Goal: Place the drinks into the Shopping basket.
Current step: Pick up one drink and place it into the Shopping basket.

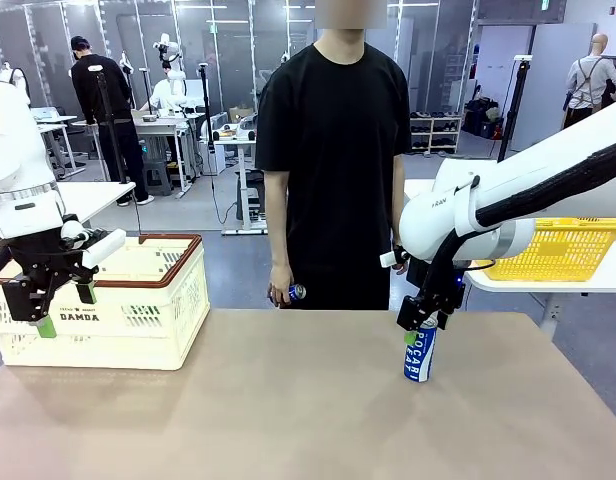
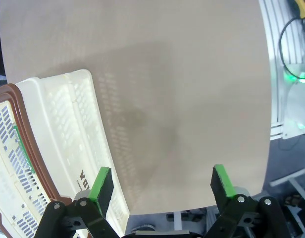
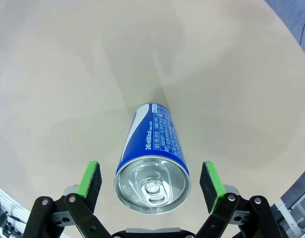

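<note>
1. Right pincer (image 3: 150, 173) jaws apart, straddling upright blue can (image 3: 153, 153) on table (image 1: 288, 400), pads (image 3: 89, 178) clear of it.
2. Looks like pick step: next, clamp, lift, carry left to Shopping basket (image 1: 138, 300).
3. Left pincer (image 1: 66, 310) apart, empty, just in front of that basket.

I read "DAMDA" in dark capitals on the side of the cream basket (image 1: 148, 312). The blue can (image 1: 420, 356) carries "POCARI" in white, running up its length (my wrist camera also catches "240 ml" in its small print).

Lab, cluttered workbenches (image 1: 170, 126), storage shelves (image 1: 435, 134), glass partitions (image 1: 238, 40)
</note>
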Motion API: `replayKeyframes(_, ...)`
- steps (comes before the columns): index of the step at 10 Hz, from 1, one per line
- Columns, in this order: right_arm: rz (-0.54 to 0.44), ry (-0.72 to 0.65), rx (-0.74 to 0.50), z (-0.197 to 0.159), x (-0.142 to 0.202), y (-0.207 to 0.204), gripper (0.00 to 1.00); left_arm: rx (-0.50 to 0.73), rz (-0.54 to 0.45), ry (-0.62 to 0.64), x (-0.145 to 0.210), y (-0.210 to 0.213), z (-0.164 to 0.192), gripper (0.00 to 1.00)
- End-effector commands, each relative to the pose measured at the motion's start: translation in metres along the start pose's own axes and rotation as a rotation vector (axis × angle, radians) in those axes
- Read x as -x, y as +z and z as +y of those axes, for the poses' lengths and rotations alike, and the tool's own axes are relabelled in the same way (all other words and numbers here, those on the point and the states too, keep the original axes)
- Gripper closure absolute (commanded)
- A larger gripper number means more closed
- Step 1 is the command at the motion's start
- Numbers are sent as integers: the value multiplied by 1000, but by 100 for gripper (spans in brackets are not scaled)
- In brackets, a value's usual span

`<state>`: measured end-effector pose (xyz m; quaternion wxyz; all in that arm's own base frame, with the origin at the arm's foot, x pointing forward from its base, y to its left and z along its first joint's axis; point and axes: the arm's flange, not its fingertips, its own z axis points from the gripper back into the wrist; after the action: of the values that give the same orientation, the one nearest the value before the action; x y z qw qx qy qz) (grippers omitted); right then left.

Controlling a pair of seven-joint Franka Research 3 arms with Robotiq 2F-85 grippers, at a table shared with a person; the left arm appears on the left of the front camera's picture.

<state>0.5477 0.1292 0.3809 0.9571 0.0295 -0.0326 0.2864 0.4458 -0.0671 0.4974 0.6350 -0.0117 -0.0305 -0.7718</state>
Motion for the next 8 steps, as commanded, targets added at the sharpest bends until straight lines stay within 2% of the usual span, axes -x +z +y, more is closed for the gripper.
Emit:
replayKeyframes(1, -12, 33, -8, -4, -6, 0, 0, -3, 14, 15, -1, 1, 0, 0)
replayKeyframes(2, -15, 47, -1, -4, -7, 0, 11, -3, 14, 15, -1, 1, 0, 0)
replayKeyframes(3, -10, 49, -5, -3, -7, 2, 17, -3, 14, 15, -1, 1, 0, 0)
replayKeyframes(4, 7, 37, -2, -2, -7, 3, 28, -3, 14, 15, -1, 1, 0, 0)
replayKeyframes(5, 4, 37, -12, -2, -8, 4, 34, -3, 14, 15, -1, 1, 0, 0)
replayKeyframes(6, 4, 39, -2, -2, -8, 3, 46, -3, 14, 15, -1, 1, 0, 0)
replayKeyframes(7, 3, 41, -1, -3, -8, 3, 52, -3, 14, 15, -1, 1, 0, 0)
replayKeyframes(8, 6, 38, 5, -3, -8, 2, 64, -3, 14, 15, -1, 1, 0, 0)
